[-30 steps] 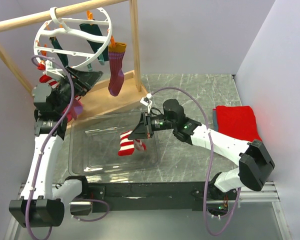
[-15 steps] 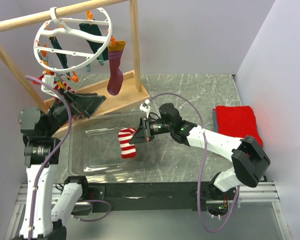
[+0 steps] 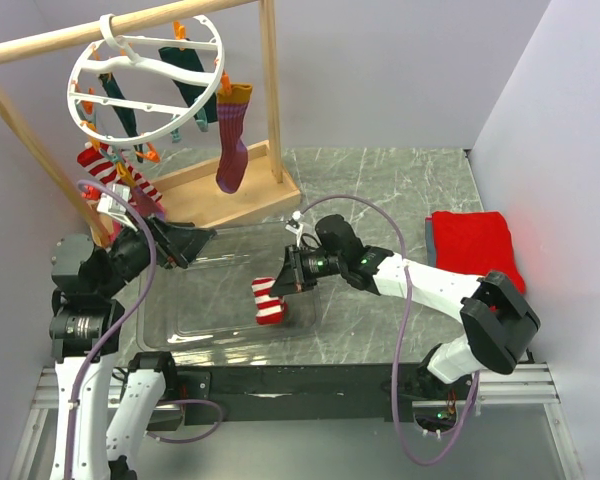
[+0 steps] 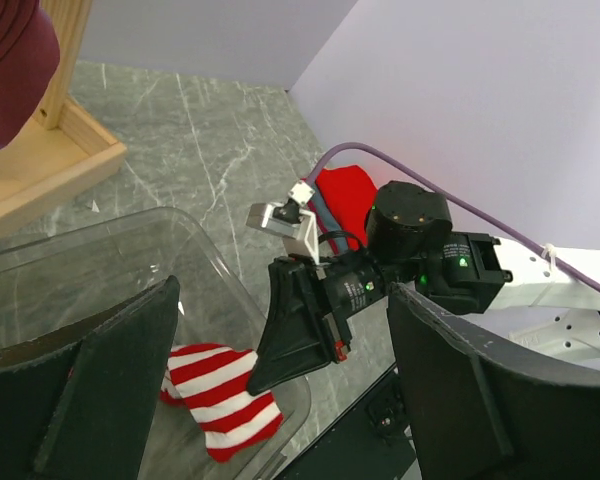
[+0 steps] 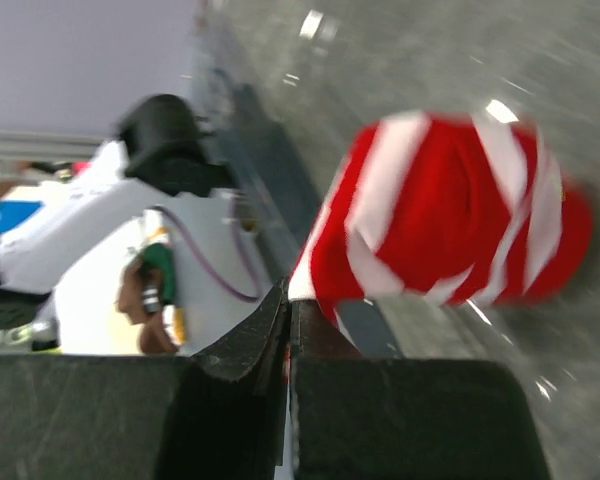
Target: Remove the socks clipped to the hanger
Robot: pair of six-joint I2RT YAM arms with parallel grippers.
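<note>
The white ring hanger (image 3: 145, 85) hangs from the wooden rail. A purple-maroon sock with an orange cuff (image 3: 232, 140), dark teal socks (image 3: 187, 82) and a red-and-white striped sock (image 3: 98, 160) are clipped to it. My right gripper (image 3: 280, 284) is shut on another red-and-white striped sock (image 3: 268, 303), which hangs into the clear bin (image 3: 180, 335). This sock also shows in the right wrist view (image 5: 450, 220) at the shut jaws of the right gripper (image 5: 288, 295), and in the left wrist view (image 4: 220, 400). My left gripper (image 3: 187, 243) is open and empty over the bin's left side, facing the right gripper (image 4: 285, 290).
A wooden frame post (image 3: 271, 90) stands on a wooden base (image 3: 205, 195) behind the bin. A folded red cloth (image 3: 470, 245) lies at the right on the marble table. Walls close in on the left and right.
My left gripper has come down and away from the hanger to the bin's left side. My right gripper has lowered the striped sock deeper into the bin.
</note>
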